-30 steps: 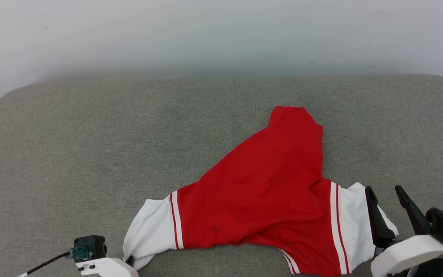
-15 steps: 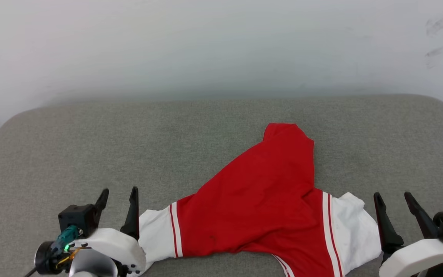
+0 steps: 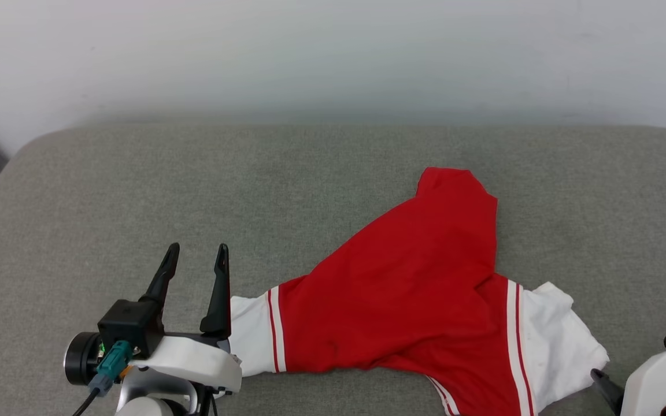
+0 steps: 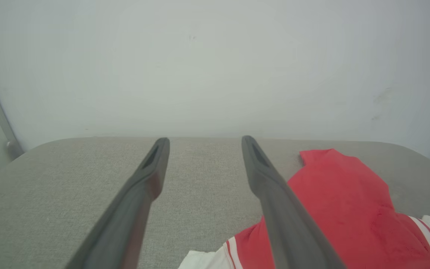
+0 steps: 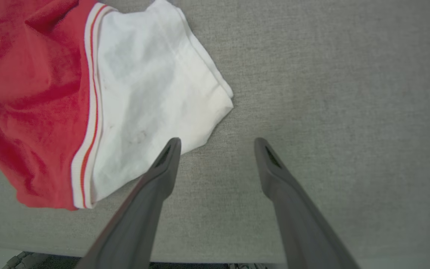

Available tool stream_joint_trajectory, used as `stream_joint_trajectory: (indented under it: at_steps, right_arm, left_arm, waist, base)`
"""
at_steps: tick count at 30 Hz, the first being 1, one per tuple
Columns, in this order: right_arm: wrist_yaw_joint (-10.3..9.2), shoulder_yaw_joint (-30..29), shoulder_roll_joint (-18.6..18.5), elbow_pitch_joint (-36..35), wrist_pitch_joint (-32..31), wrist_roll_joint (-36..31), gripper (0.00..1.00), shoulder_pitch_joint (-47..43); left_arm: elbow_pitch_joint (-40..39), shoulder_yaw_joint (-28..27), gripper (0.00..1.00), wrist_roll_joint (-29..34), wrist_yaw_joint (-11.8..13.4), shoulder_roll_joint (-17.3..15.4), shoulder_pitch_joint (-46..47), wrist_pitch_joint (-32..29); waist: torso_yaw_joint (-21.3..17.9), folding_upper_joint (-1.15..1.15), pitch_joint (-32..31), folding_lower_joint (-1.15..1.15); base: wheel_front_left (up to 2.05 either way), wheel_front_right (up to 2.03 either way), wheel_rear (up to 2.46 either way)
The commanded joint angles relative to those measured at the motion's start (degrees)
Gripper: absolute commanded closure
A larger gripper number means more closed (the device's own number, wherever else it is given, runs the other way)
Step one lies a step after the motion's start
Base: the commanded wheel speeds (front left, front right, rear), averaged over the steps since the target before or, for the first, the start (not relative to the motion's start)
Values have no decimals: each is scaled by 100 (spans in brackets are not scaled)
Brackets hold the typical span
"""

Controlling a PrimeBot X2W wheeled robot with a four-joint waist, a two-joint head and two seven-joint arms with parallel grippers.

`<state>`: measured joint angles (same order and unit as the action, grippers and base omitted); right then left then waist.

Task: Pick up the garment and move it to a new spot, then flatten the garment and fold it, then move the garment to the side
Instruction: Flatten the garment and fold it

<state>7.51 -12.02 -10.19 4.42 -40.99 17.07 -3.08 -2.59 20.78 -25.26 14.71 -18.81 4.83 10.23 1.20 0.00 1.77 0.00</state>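
- The garment [image 3: 414, 289], a bright red soft shirt with white sleeve panels edged in thin red stripes, is lying loose on the grey woven-fabric padded surface [image 3: 136, 190]. It's right of the middle from where the robot's head looks.
- It's bunched into a rough triangle. 1 red peak points toward the pale wall [image 3: 333, 52], and the 2 white sleeves stick out to either side along the near edge.
- Definitely not flat: the red part is lumpy, with a fold running down toward the right side.
- The left claw [image 3: 198, 248] sits just beside the left white sleeve [image 3: 249, 335], with its 2 long dark fingers pointing toward the wall.
- Those fingers are spread wide with only bare grey fabric between them, so it's got hold of nothing.
- Its inner finger is right at the sleeve's edge. I can't tell if it's actually touching.
- The right claw [image 5: 217, 142] is down by the outer corner of the right white sleeve [image 5: 144, 93], also gaping wide and empty.
- From its own wrist camera, 1 finger overlaps the sleeve's white corner and the other is over bare surface. I can't tell if there's contact there either.
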Motion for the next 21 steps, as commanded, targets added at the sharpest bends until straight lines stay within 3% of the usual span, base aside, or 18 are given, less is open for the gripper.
stream_joint_trajectory:
  at_steps: [1, 10, 11, 13, 21]
  right_arm:
    - [-4, 34, -63, 75, -106, 58, 0, 207]
    - [-3, 499, -14, 969, -795, 342, 0, 710]
    - [-2, 559, 20, 1080, -863, 387, 45, 706]
    - [-1, 650, 43, 1201, -901, 440, 100, 713]
    - [-3, 632, -242, 858, -484, 408, 100, 846]
  left_arm:
    - [-26, 3, 0, 40, 34, 1, 98, -8]
    - [77, 30, 0, -5, -37, 33, 312, 3]
    - [105, 29, 0, -14, -43, 28, 329, -8]
    - [155, 19, 0, -58, -43, 10, 325, -34]
    - [320, -20, 0, -542, -260, -309, 25, -870]
  waist:
    - [122, 0, 272, 0]
    - [246, 0, 736, 0]
    - [243, 0, 738, 0]
    - [219, 0, 707, 0]
    - [42, 0, 372, 0]
  base:
    - [0, 0, 0]
    - [0, 0, 0]
    - [0, 0, 0]
    - [0, 0, 0]
    - [0, 0, 0]
